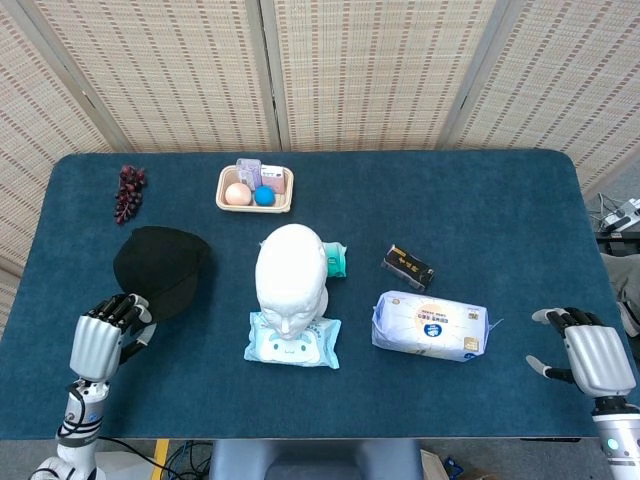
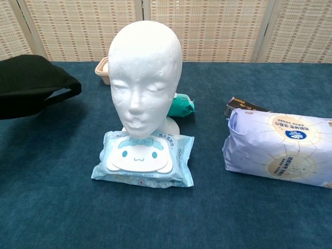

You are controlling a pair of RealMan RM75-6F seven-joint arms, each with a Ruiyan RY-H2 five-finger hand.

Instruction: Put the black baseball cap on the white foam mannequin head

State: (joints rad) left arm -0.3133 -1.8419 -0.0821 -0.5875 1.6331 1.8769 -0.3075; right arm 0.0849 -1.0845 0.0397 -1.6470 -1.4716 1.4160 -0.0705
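A: Gripping the black fabric baseball cap [image 1: 160, 270] at its near edge, the left hand [image 1: 100, 340] sits at the table's near-left; its fingers curl onto the cap's rim. In the chest view the cap [image 2: 31, 85] appears raised off the blue cloth-covered table [image 1: 470, 200], its strap opening visible at the right side.

B: Cap position relative to the target?

A: Left of the white foam mannequin head [image 1: 290, 275], apart from it. That head [image 2: 145, 72] stands upright, bare, its base just behind a pale blue wet-wipes pack with a cartoon face [image 2: 142, 158].

B: Right hand?

A: The right hand [image 1: 590, 355] is at the near-right table edge, fingers spread, holding nothing. Only the head view shows it.

B: Other items?

A: A lavender-white tissue pack [image 1: 430, 325] lies right of the mannequin head, a small black box [image 1: 407, 265] behind it. A teal packet [image 1: 336, 260] is just beside the head's back. A beige tray [image 1: 283, 200] holding a peach ball and a blue ball sits at the far side; a dark purple grape bunch [image 1: 128, 192] lies far left.
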